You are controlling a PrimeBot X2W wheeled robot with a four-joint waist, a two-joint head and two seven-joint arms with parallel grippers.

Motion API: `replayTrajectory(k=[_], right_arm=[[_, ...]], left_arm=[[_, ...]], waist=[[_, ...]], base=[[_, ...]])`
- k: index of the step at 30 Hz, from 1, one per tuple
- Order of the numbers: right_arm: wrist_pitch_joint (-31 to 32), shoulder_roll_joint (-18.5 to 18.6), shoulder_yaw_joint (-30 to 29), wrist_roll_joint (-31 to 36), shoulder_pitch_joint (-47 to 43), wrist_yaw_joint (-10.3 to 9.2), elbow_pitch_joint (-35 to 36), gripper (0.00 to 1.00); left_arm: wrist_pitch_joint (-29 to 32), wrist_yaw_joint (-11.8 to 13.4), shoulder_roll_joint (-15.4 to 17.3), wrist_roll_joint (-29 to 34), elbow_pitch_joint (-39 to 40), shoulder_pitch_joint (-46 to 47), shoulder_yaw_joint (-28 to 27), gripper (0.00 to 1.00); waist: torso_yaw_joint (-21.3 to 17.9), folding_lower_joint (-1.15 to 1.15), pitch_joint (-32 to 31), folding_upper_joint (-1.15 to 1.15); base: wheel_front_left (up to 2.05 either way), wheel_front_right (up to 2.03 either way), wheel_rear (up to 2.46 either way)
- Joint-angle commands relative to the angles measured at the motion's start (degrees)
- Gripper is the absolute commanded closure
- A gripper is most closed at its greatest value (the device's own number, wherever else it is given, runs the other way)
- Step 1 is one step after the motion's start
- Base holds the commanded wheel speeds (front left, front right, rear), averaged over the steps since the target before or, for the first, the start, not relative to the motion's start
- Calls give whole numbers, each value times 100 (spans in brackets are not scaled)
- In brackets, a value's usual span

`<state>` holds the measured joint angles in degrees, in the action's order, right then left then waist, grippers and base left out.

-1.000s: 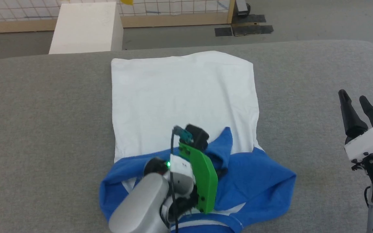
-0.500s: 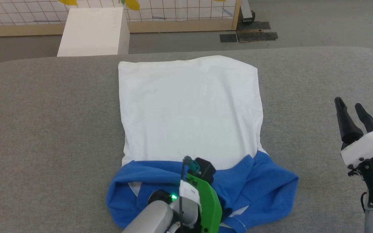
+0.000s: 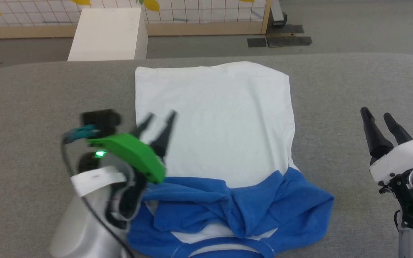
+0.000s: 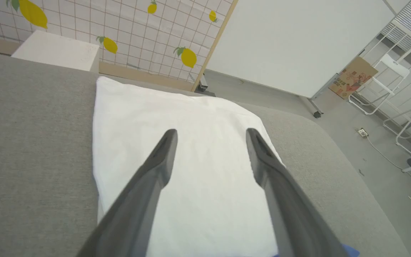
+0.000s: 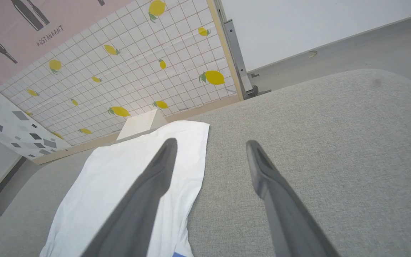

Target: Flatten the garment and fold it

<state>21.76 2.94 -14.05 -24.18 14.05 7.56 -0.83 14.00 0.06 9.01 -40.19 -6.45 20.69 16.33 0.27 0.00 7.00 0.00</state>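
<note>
The left gripper, fingers spread and empty, hovers at 9 o'clock of the T-shirt. It lies centred on the grey table, blue sleeves bunched at 6 o'clock. At 3 o'clock, the right gripper stands released.

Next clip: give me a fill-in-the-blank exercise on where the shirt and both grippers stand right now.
1. The garment lies on a padded table whose colour is ___.
2. The left gripper, at the garment's left edge, holds nothing and its jaws are ___.
3. The garment's bunched near end is ___ in colour.
4. The right gripper hovers over bare table on the garment's ___ side.

Missing words: grey; open; blue; right.
</note>
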Motion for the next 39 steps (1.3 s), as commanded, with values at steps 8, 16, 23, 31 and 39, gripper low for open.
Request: replayTrajectory(k=[8, 16, 23, 31, 39], right_arm=[[563, 123, 151, 232, 773, -8, -45, 0], [1794, 536, 288, 924, 2496, -8, -689, 0], [2711, 951, 893, 1762, 4064, -8, -1642, 0], [3547, 1236, 1545, 2383, 4920, -8, -2433, 0], [4017, 1386, 1882, 2587, 5089, -8, -2774, 0]], left_arm=[[-2625, 188, 228, 1026, -308, 59, -626, 0], [-2895, 221, -123, 1360, 28, 419, -965, 0], [-2898, 51, -354, 1572, 339, 623, -1159, 0], [-2899, -44, -518, 1663, 463, 648, -1256, 0], [-2900, -115, -579, 1717, 538, 624, -1319, 0]], waist=[[269, 0, 806, 0], [750, 0, 1859, 0], [1139, 0, 2598, 0], [1385, 0, 2982, 0], [1442, 0, 3128, 0]], base=[[0, 0, 0], [0, 0, 0], [0, 0, 0], [0, 0, 0], [0, 0, 0]])
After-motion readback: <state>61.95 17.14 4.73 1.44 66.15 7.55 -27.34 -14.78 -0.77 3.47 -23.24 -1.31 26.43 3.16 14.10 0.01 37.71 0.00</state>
